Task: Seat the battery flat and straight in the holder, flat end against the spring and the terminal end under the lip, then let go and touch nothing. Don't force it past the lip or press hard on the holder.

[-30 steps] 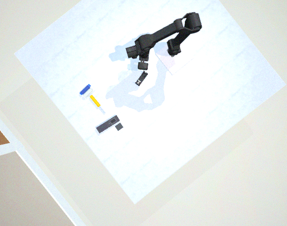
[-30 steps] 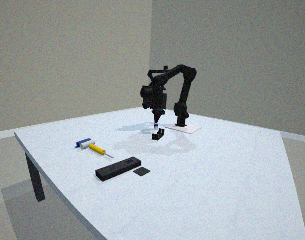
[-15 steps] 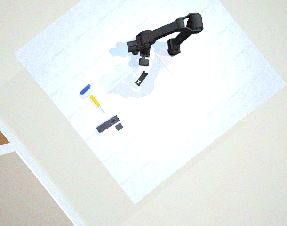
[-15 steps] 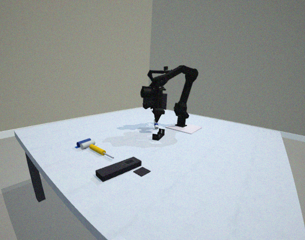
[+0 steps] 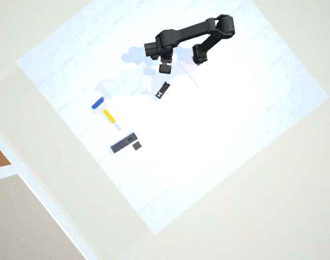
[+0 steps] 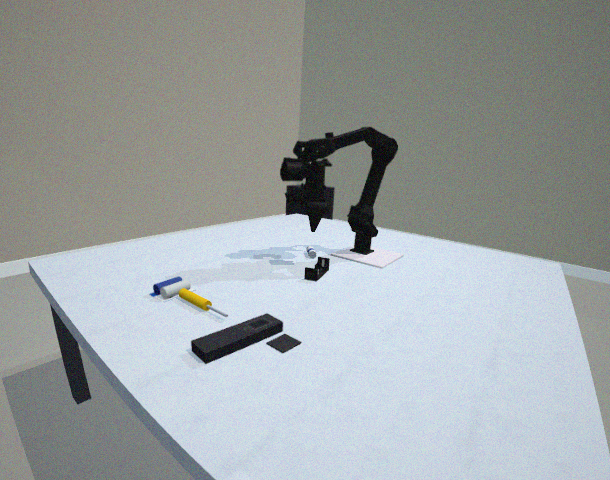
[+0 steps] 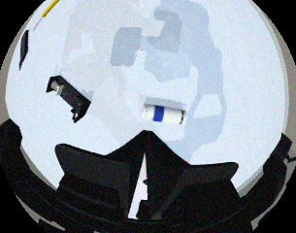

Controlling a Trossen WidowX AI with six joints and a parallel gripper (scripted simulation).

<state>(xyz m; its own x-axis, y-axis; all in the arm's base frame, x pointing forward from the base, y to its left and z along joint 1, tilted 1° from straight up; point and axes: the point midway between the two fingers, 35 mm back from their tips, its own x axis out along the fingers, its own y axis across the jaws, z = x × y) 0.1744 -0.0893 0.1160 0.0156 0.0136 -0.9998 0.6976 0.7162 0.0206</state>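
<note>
With my tool [image 6: 314, 225] pressed together on nothing, I hang above the counter [image 6: 398, 335], pointing down. Below the tool, the battery [image 7: 163, 115] lies on its side on the counter, white with a blue band, outside the holder [image 6: 316, 268] and just beside it, apart from my fingertips. Well beyond the holder from the battery lie a blue-and-white roll [image 6: 168, 287], a yellow-handled screwdriver [image 6: 195, 299], a long dark box [image 6: 237, 337] and a small dark square [image 6: 283, 343].

Matte black jointed arm [image 6: 370, 170], tapered hand [image 6: 314, 223]
</note>
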